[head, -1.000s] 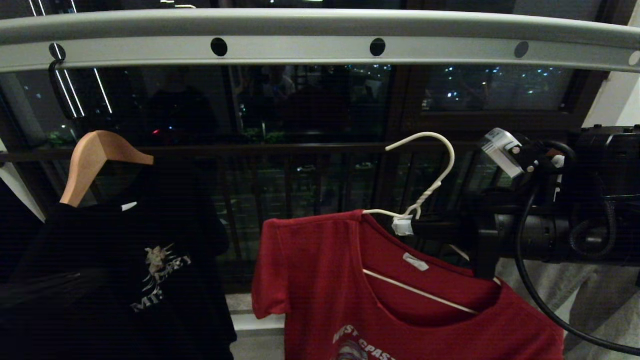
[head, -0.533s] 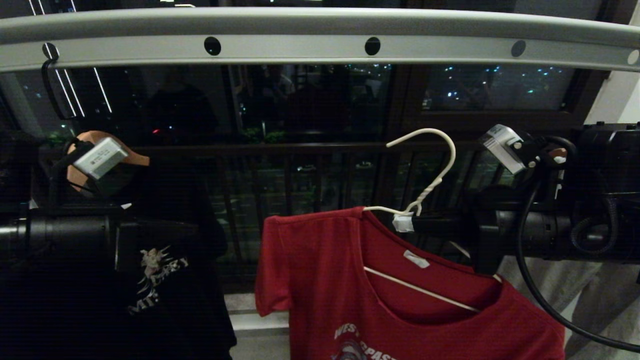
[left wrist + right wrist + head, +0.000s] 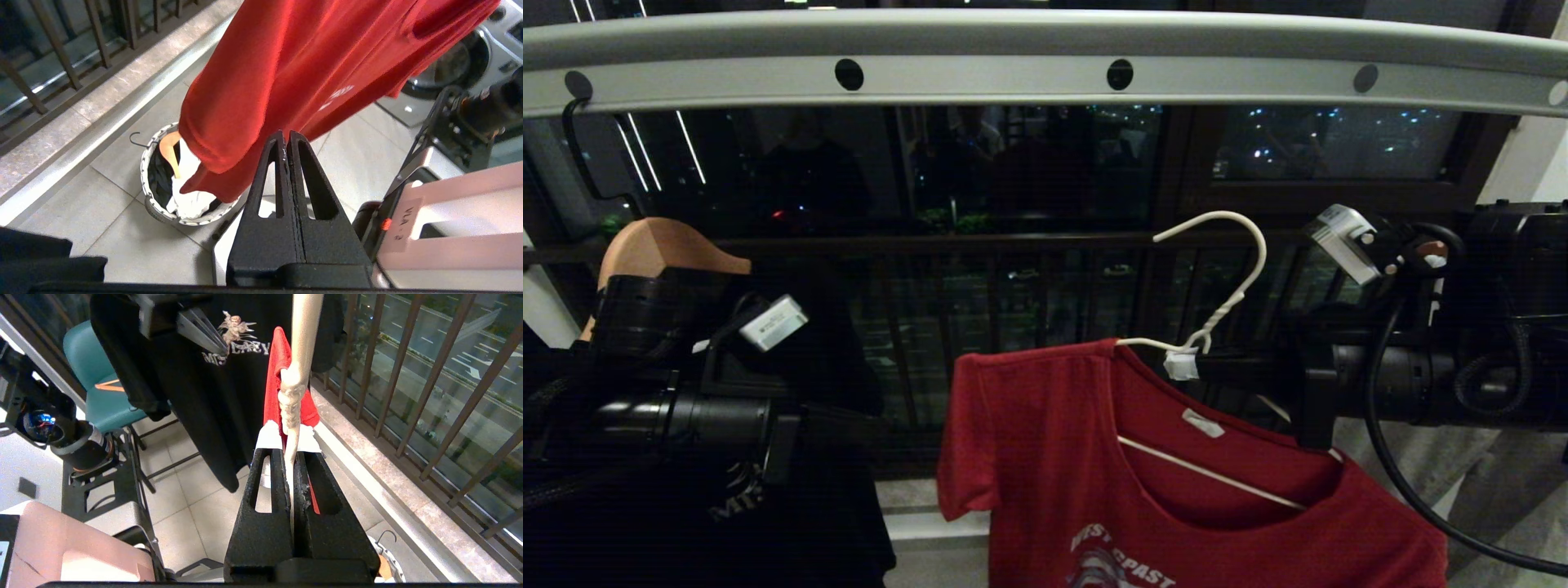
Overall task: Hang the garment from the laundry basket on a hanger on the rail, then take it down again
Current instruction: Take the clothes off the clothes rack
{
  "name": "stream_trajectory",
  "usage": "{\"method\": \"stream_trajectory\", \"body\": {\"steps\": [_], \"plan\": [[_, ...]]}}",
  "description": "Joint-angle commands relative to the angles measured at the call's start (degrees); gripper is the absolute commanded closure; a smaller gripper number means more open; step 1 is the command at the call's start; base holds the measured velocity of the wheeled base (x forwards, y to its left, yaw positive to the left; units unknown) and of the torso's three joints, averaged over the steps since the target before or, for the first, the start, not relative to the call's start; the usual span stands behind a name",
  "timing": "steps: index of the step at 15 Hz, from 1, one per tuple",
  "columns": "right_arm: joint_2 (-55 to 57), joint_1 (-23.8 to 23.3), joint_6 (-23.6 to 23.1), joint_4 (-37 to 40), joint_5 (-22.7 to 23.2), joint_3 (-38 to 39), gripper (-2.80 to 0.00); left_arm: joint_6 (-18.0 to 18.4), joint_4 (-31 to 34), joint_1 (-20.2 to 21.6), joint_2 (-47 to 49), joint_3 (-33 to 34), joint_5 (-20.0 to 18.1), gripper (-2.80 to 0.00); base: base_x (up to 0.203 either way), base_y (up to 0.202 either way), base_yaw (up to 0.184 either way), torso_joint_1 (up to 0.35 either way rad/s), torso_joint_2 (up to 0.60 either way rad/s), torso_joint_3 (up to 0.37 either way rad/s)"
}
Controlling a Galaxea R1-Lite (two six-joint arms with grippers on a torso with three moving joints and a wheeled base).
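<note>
Right gripper (image 3: 291, 467) clamped on the twisted neck of the hanger (image 3: 1217, 310), holding it below the rail (image 3: 1045, 61) with the hook free in the air, not yet in a hole in the bar. The garment (image 3: 1176, 490) hangs on that hanger, collar seated on the wire, one shoulder drooping low; its hem dangles above the laundry basket (image 3: 152, 202) on the floor (which holds a white cloth and a wooden hanger). Left gripper (image 3: 287, 141) pinched closed on nothing, level with the shirt's sleeve side and apart from the cloth. The black T-shirt (image 3: 196, 375) on its wooden hanger (image 3: 658, 249) hangs from the rail on the robot's left, near the left arm. Step in hand, as I judge it: lift the hook up and into a hole in the rail. To do it well, keep the neck grip firm so the wire does not twist, raise until the hook's tip is level with a hole in the bar, then pass it through. From the head view it is hard to say how far the hook sits in front of the rail, so depth needs checking. Left arm should avoid snagging the black shirt.
</note>
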Motion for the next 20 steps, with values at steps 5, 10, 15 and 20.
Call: {"method": "stream_trajectory", "body": {"steps": [5,10,15,20], "plan": [[0.07,0.33,0.05,-0.08,0.77,0.13,0.0,0.52,-14.08,0.2,7.49,4.57,-3.29,-2.8,0.0,0.0,0.0,0.0,0.0,0.0],[0.21,3.08,1.95,-0.09,1.0,0.43,0.0,-0.24,-26.4,-0.27,9.88,8.94,-5.8,-2.8,0.0,0.0,0.0,0.0,0.0,0.0],[1.6,3.6,2.44,-0.2,1.0,0.01,0.0,-4.11,-26.68,-2.19,2.87,9.87,-6.2,-2.8,0.0,0.0,0.0,0.0,0.0,0.0],[3.63,4.5,5.88,-0.21,-1.02,-2.54,0.0,-13.8,-26.19,-5.68,-10.27,9.08,1.43,-2.8,0.0,0.0,0.0,0.0,0.0,0.0]]}}
